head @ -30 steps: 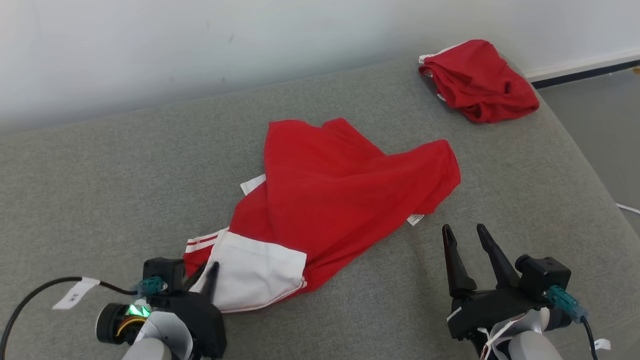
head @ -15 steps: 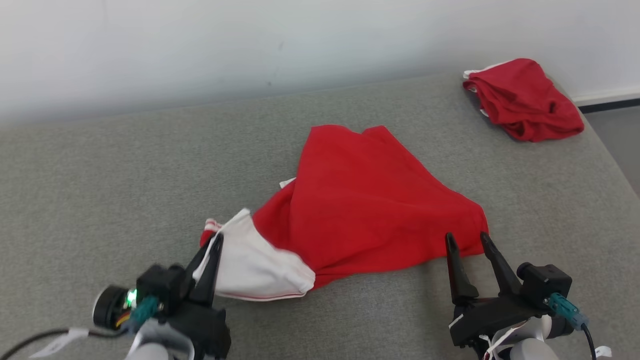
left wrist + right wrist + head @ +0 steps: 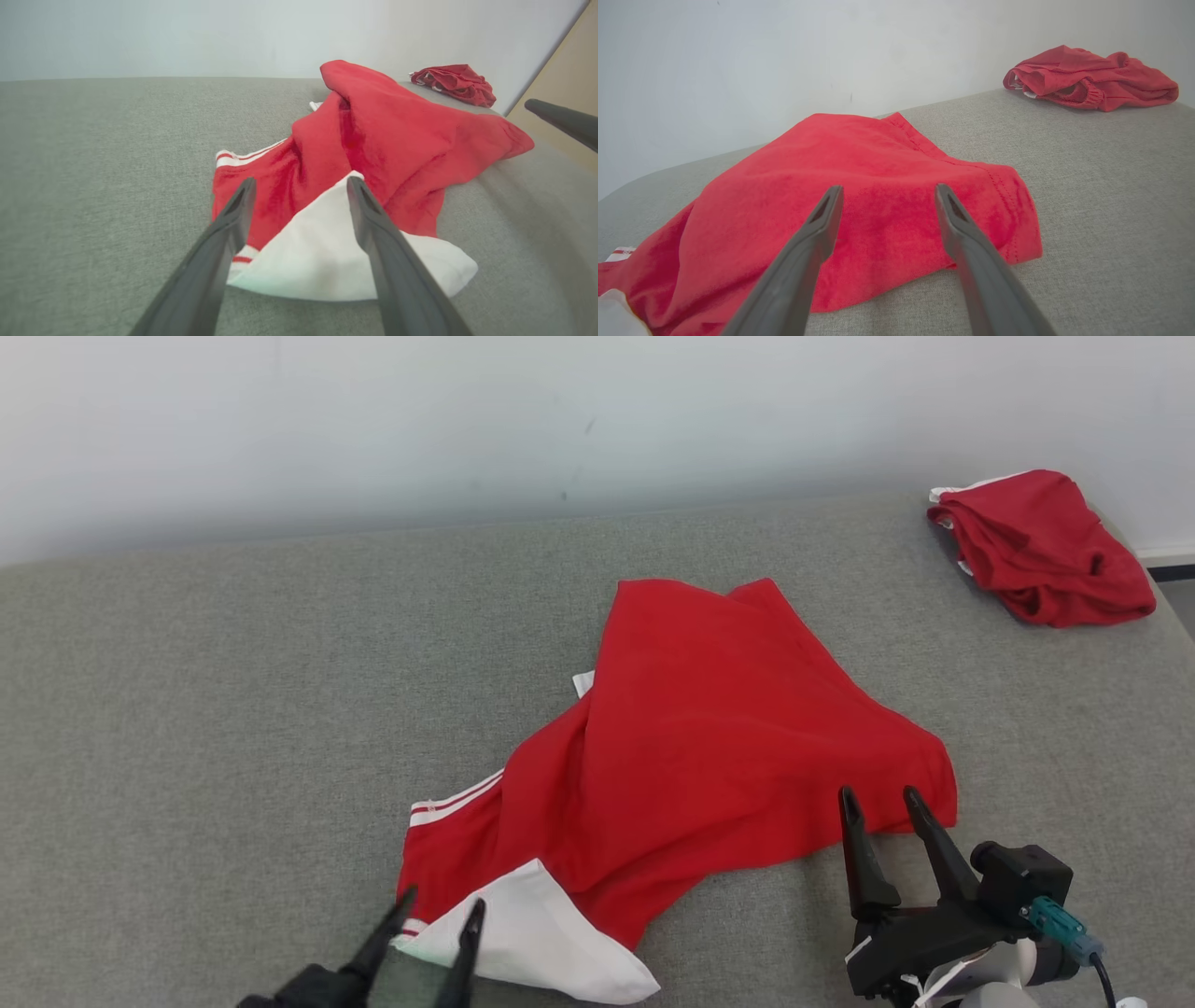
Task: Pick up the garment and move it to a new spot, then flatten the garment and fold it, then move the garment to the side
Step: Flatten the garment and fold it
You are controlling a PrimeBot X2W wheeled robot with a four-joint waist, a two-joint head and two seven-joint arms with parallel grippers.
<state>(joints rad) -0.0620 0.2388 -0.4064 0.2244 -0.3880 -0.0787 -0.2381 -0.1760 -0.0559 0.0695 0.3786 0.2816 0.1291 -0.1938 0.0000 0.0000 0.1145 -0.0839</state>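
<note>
Nearest, the left tool [image 3: 442, 899] had its fingers spread, not pinching, with their tips over the garment's white flap [image 3: 541, 943]. The right tool [image 3: 878, 793] was spread too, its tips at the cloth's near right edge. The red garment [image 3: 709, 737] lay rumpled in the middle of the gray fabric surface [image 3: 233, 709]. A second red garment [image 3: 1041, 546] lay bunched at the far right corner by the wall [image 3: 373, 429].

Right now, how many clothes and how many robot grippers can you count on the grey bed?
Garments: 2, the spread red-and-white garment and the bunched red garment
Grippers: 2, the left gripper and the right gripper
Total: 4
</note>
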